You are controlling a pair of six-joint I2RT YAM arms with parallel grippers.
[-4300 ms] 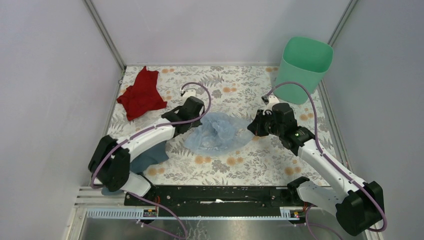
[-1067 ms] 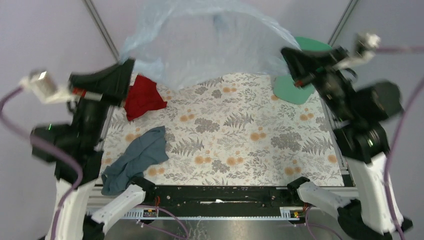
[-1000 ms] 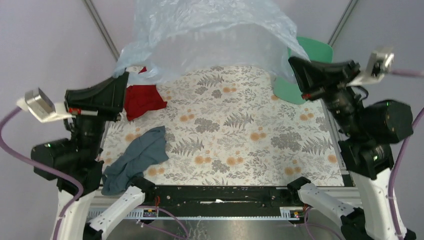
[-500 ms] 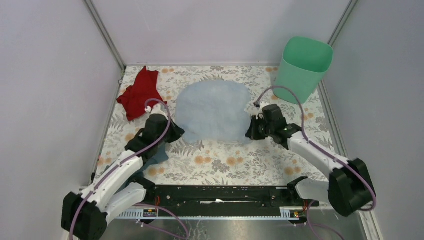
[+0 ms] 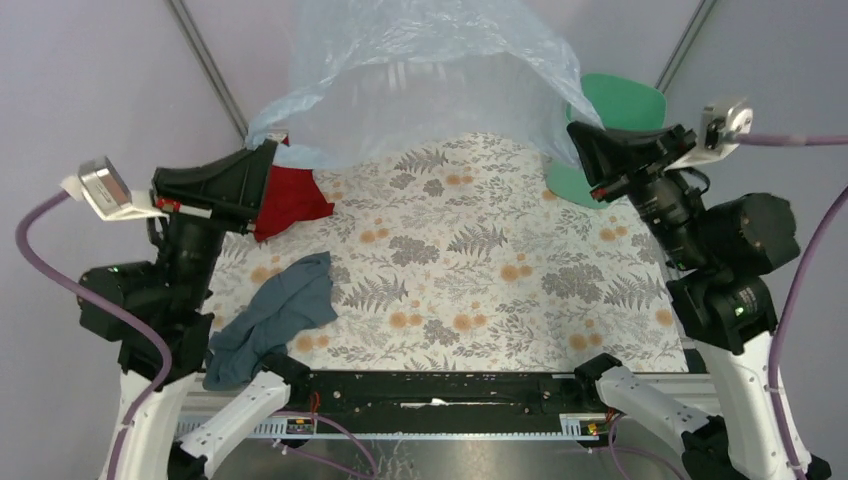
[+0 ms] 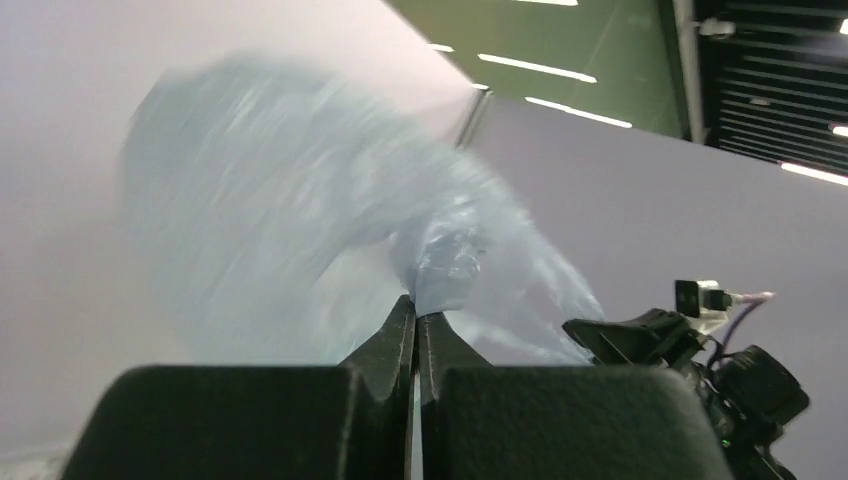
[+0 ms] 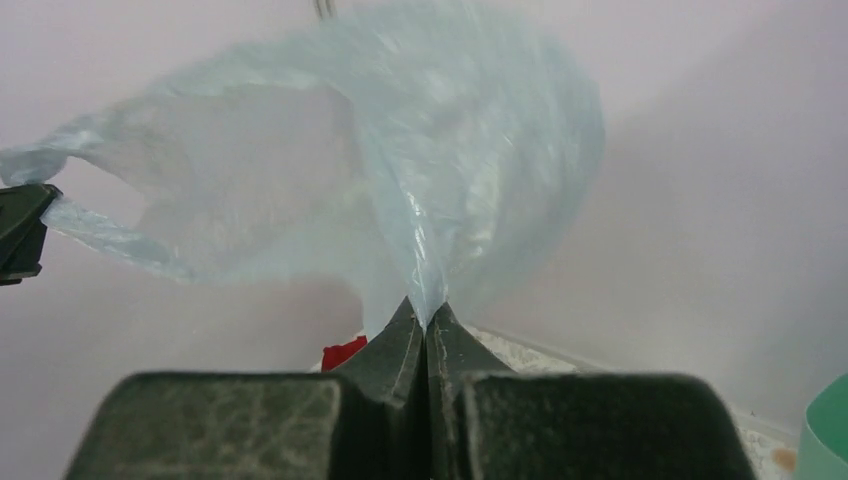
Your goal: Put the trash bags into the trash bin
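Observation:
The pale-blue translucent trash bag (image 5: 430, 75) billows high above the far part of the table, stretched open between both raised arms. My left gripper (image 5: 268, 152) is shut on its left edge, the film pinched at the tips (image 6: 417, 310). At the bag's right edge my right gripper (image 5: 575, 133) is shut on the film as well (image 7: 427, 318). The mint-green trash bin (image 5: 620, 105) stands at the far right corner, partly hidden behind the bag and the right gripper.
A red cloth (image 5: 290, 200) lies at the far left, partly behind the left gripper. A grey-blue cloth (image 5: 275, 315) lies near the front left on the floral tablecloth (image 5: 470, 260). Enclosure walls and posts stand close on both sides.
Half a second ago the bag lay flat on the table with both arms low. Both arms are now raised and the bag is spread in the air again.

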